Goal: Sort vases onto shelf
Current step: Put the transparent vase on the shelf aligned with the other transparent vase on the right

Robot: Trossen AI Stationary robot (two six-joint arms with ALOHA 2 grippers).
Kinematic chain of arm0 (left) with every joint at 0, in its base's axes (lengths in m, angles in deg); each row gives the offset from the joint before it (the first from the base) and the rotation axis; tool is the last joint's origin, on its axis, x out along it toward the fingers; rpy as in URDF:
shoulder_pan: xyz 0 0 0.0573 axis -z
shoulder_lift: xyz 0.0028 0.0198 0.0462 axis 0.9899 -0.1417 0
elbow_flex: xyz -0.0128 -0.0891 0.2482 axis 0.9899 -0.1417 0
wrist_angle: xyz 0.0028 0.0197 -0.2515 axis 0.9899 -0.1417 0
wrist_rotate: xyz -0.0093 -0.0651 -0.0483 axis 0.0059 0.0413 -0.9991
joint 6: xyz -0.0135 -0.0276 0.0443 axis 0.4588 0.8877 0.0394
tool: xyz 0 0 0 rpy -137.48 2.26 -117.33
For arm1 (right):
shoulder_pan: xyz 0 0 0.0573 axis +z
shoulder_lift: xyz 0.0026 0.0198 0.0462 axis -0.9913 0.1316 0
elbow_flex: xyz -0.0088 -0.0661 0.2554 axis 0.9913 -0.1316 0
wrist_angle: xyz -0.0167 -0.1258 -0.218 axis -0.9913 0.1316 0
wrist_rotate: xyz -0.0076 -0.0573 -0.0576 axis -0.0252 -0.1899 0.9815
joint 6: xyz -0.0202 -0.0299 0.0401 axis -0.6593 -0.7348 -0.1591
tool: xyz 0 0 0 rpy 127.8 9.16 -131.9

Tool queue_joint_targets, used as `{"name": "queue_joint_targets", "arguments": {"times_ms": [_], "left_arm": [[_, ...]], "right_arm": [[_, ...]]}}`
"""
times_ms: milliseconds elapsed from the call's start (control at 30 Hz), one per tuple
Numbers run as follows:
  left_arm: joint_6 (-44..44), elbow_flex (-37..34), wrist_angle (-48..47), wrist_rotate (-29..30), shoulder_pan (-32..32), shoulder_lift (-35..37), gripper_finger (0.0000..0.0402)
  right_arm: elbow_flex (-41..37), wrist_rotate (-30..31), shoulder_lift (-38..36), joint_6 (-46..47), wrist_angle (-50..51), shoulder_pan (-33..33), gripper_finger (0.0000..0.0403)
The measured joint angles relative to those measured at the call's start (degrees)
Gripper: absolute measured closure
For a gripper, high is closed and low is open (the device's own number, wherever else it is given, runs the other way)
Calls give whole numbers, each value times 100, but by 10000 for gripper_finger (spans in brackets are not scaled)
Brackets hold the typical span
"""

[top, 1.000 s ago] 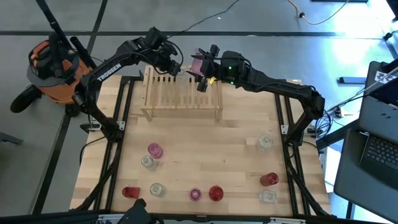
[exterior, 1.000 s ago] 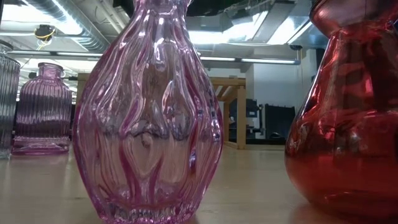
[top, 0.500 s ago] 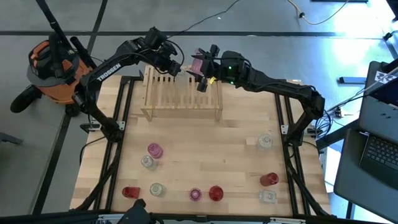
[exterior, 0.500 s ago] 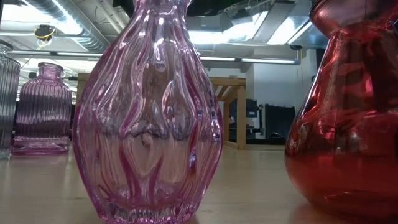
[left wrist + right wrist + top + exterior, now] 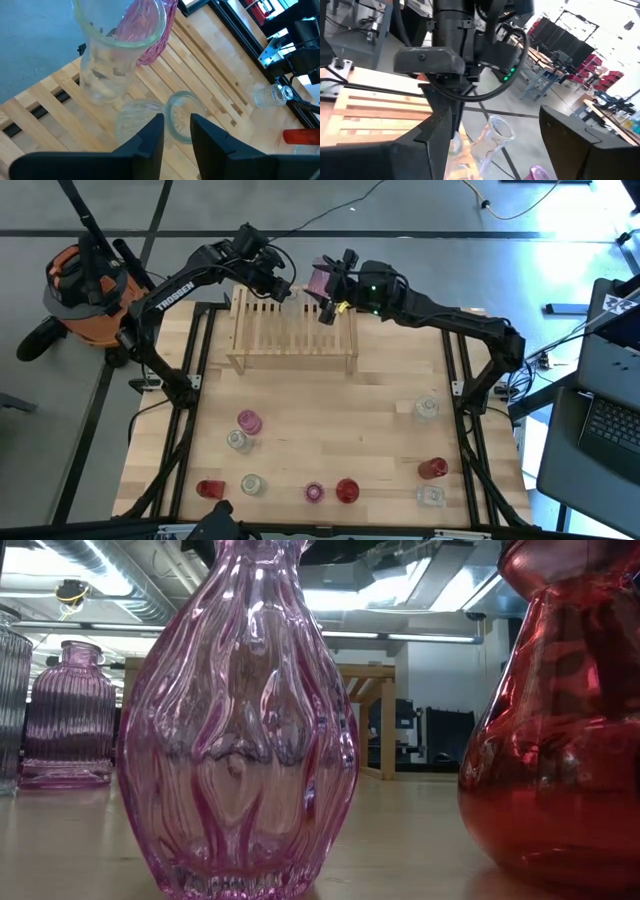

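The light wooden shelf (image 5: 290, 330) stands at the table's far side. On its far part stand a tall clear vase (image 5: 112, 55) and, behind it, a pink vase (image 5: 319, 280) (image 5: 152, 35). My left gripper (image 5: 283, 292) (image 5: 177, 132) is over the shelf, part open at a small clear vase (image 5: 150, 117). My right gripper (image 5: 327, 302) (image 5: 502, 142) hovers part open beside the pink vase (image 5: 540, 172). I cannot tell whether it touches that vase. Several more vases stand on the table's near half. My left gripper has let go of the small clear vase's mouth rim (image 5: 182, 100), which stands between the two fingers (image 5: 150, 140). They come from above, slanting down. The vase stands upright on the shelf's slats.
On the near half stand a pink vase (image 5: 249, 422), clear vases (image 5: 237, 441) (image 5: 251, 484) (image 5: 427, 407) (image 5: 431, 497), red vases (image 5: 210, 489) (image 5: 347, 491) (image 5: 432, 470) and another pink vase (image 5: 314, 493) (image 5: 240, 720). Bare tabletop (image 5: 330, 420) lies between them and the shelf.
My right gripper has edged a little toward the table's right and far side, beside the pink vase. My left gripper and the vases have stayed where they were.
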Motion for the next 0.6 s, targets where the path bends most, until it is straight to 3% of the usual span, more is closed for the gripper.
{"name": "queue_joint_targets", "arguments": {"times_ms": [600], "left_arm": [[-52,0,-102,62,-4,0,313]], "right_arm": [[0,86,-70,-98,70,0,155]]}}
